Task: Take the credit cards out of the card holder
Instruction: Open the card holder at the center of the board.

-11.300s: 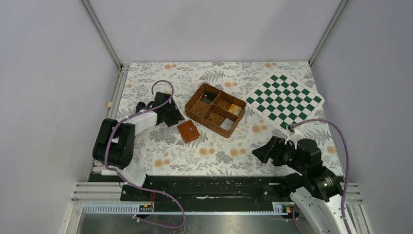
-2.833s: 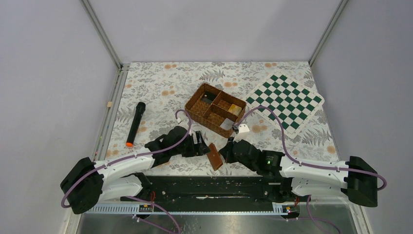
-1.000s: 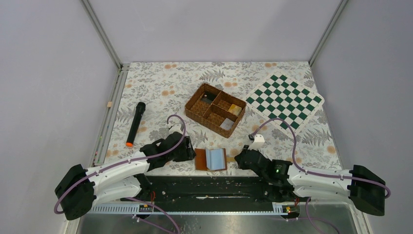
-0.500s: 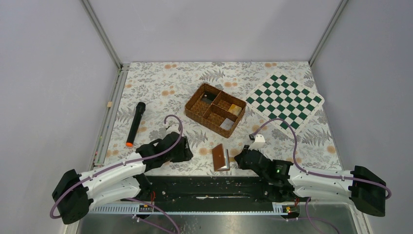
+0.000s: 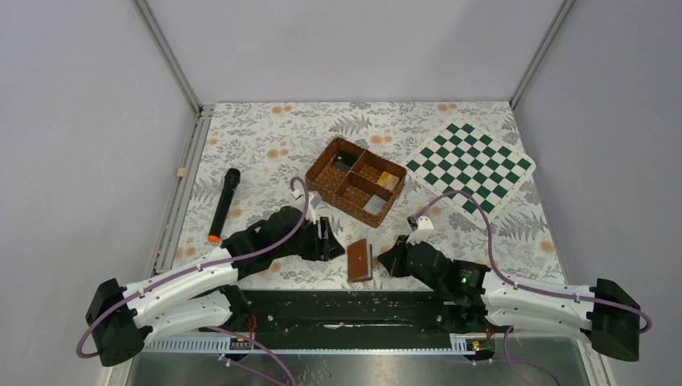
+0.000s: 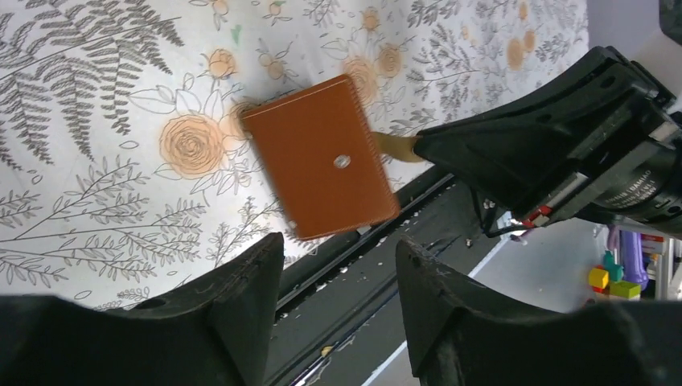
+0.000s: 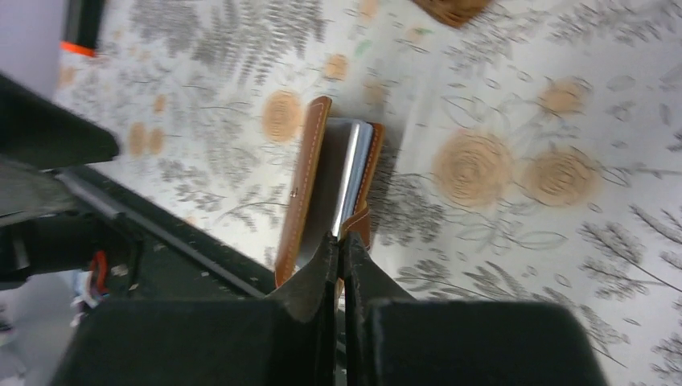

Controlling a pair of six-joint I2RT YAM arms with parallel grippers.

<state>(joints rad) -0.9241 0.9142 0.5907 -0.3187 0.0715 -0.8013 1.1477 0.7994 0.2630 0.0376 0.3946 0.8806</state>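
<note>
Small tan-brown leather-look bifold wallet (image 5: 359, 260), pale stitching, grey inside. White cloth table cover (image 5: 265, 137) printed with grey ferns and orange roses. Far right, green-and-white chequered square board (image 5: 470, 163). Darker brown woven three-compartment basket (image 5: 344, 204). Left, black cylindrical torch (image 5: 223, 204), orange tip.

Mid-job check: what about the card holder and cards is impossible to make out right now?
Credit cards: none shows. Left wrist view sees only the outer cover of the half-folded card holder.
Right wrist view: card holder edge-on and blurred; the pale strip inside could be card or pocket.
Right gripper: its shut fingers hide how much of the tab they pinch.
Basket, top view: contents too small to identify.
</note>
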